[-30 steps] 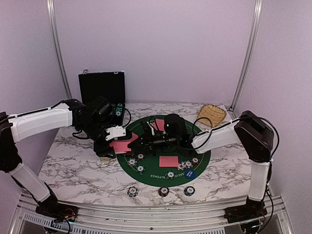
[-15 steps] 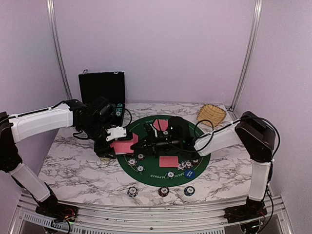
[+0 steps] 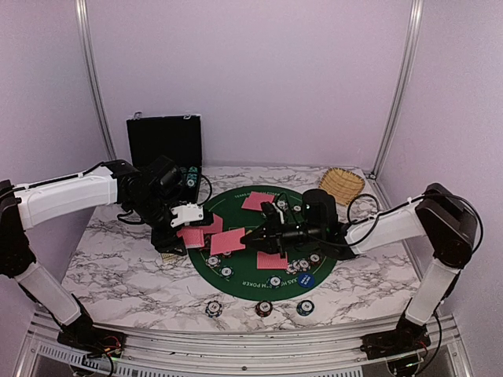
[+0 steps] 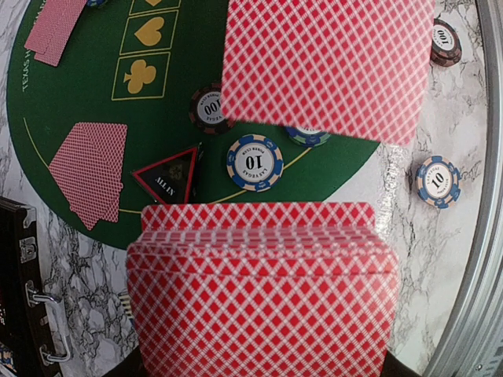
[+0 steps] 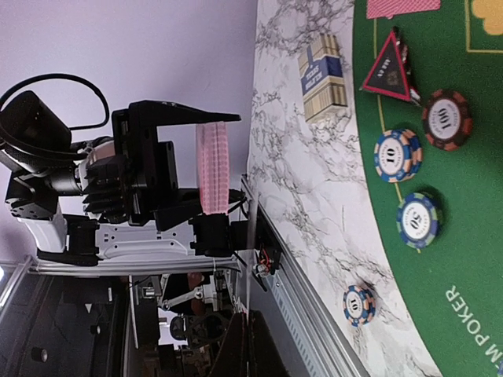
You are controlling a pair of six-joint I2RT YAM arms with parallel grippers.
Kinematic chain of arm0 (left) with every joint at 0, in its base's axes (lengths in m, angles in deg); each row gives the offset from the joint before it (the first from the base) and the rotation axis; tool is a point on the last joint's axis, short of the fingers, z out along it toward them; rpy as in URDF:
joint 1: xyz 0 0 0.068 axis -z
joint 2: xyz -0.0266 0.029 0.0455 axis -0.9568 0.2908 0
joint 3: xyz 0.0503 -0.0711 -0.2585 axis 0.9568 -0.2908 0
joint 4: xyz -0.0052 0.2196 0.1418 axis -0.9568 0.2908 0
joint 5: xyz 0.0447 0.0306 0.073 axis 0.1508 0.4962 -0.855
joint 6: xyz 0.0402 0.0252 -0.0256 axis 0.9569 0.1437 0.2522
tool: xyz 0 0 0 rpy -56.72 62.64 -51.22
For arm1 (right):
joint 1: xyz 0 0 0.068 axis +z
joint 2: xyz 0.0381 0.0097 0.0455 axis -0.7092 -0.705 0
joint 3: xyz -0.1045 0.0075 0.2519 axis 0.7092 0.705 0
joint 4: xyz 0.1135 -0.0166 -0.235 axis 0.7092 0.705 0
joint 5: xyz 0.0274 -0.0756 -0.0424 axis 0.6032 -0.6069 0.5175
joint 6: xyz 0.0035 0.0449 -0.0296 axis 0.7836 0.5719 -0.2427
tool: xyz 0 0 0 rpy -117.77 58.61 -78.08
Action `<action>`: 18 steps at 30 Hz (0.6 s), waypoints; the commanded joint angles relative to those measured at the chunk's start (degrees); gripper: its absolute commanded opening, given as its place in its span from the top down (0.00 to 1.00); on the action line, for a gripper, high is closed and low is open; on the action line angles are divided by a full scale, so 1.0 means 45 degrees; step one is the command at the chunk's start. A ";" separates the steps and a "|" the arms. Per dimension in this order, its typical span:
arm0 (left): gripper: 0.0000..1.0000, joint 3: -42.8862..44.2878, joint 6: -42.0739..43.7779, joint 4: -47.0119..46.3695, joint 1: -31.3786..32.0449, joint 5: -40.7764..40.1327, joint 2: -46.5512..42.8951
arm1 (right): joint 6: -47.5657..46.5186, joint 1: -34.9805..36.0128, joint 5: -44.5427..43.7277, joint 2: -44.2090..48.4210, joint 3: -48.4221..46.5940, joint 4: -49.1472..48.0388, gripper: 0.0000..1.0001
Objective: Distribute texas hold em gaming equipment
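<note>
My left gripper [image 3: 187, 229] is shut on a deck of red-backed playing cards [image 4: 263, 294], held above the left edge of the green poker mat [image 3: 236, 263]. My right gripper [image 3: 251, 235] is shut on a single card [image 3: 228, 241] just right of the deck. That card [image 4: 330, 67] hangs over the mat in the left wrist view. More cards [image 3: 273, 260] lie on the mat, with another pile [image 3: 256, 200] further back. Under the deck are a triangle marker [image 4: 169, 174] and poker chips [image 4: 254, 162]. Three chips [image 3: 264, 308] line the front marble, near a blue button [image 3: 306, 279].
A black chip case [image 3: 165, 141] stands open at the back left and a wicker basket [image 3: 340, 182] sits at the back right. A blue and yellow card box [image 5: 324, 76] lies on the marble beside the mat's left edge.
My right gripper was at the deck, closed, and has drawn back to the right with one card pulled off it. The left arm and the deck have stayed put.
</note>
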 commanded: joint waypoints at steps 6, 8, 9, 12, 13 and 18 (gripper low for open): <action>0.90 0.0008 0.0106 -0.0035 -0.0020 0.0066 -0.0141 | -0.2100 -0.1713 0.0228 0.2125 0.1583 0.3235 1.00; 0.90 0.0017 0.0098 -0.0025 -0.0021 0.0092 -0.0135 | -0.2527 -0.2035 0.0263 0.2228 0.1746 0.3799 1.00; 0.90 0.0015 0.0091 -0.0008 -0.0020 0.0081 -0.0126 | -0.2823 -0.2170 0.0268 0.2219 0.1803 0.4027 1.00; 0.90 0.0034 0.0077 0.0014 -0.0020 0.0123 -0.0088 | -0.3486 -0.2440 0.0196 0.1964 0.1779 0.4696 1.00; 0.90 0.0027 0.0076 0.0012 -0.0021 0.0117 -0.0091 | -0.3702 -0.2482 0.0140 0.1779 0.1711 0.4886 1.00; 0.90 0.0017 0.0056 0.0044 -0.0030 0.0138 -0.0092 | -0.4667 -0.2499 -0.0244 0.0887 0.1307 0.5827 1.00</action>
